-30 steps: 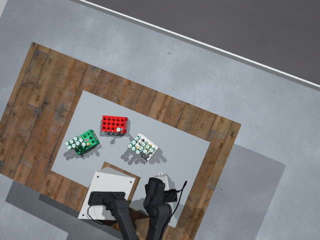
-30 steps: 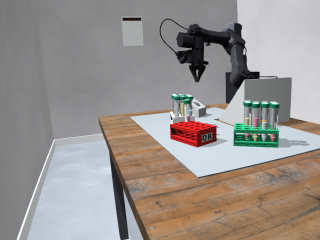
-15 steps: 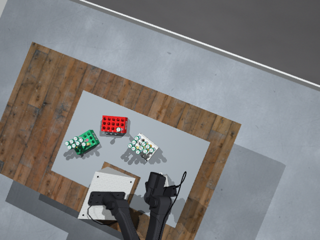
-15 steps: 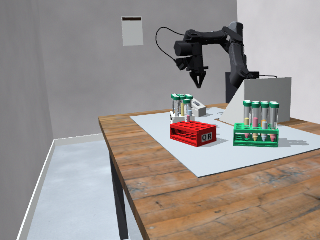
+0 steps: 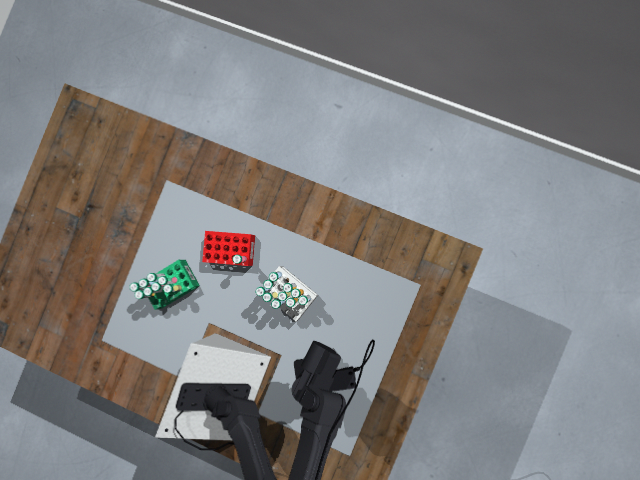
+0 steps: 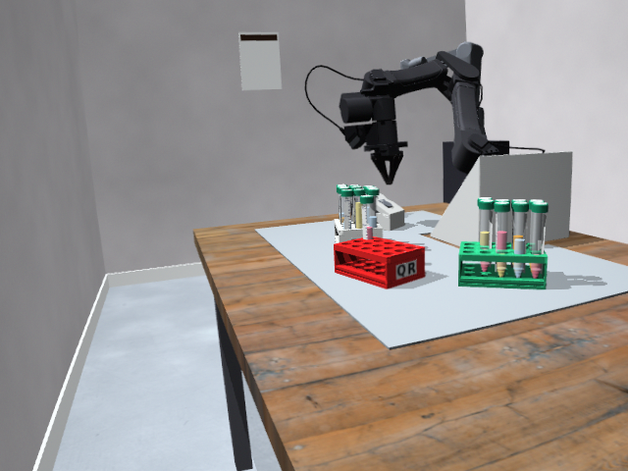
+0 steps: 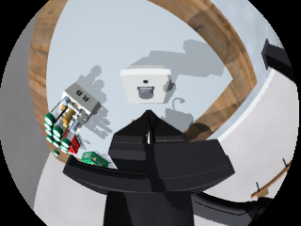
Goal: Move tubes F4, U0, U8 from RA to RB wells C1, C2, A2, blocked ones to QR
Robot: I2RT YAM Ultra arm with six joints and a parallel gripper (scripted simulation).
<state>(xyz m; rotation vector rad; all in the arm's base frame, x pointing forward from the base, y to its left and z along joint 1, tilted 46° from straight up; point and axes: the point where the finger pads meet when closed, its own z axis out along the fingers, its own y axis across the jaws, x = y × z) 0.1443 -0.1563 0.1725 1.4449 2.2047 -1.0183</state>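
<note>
Nearest the wrist camera, the gripper points down with its fingers pressed together and nothing between them. Beyond its tips sits the button box, with a grey key and a dark lamp. That key probably needs a firm, straight push at its middle with the shut tips; a slanting push could skid or shift the box. Capped tubes stand in the green rack and white rack, with one in the red rack; their names are too small to read. They look light, stiff and slick, best pinched squarely just under the cap. The arm reaches out high and bends down at the wrist, clear of all three racks.

tool lower, button box hidden from above
</note>
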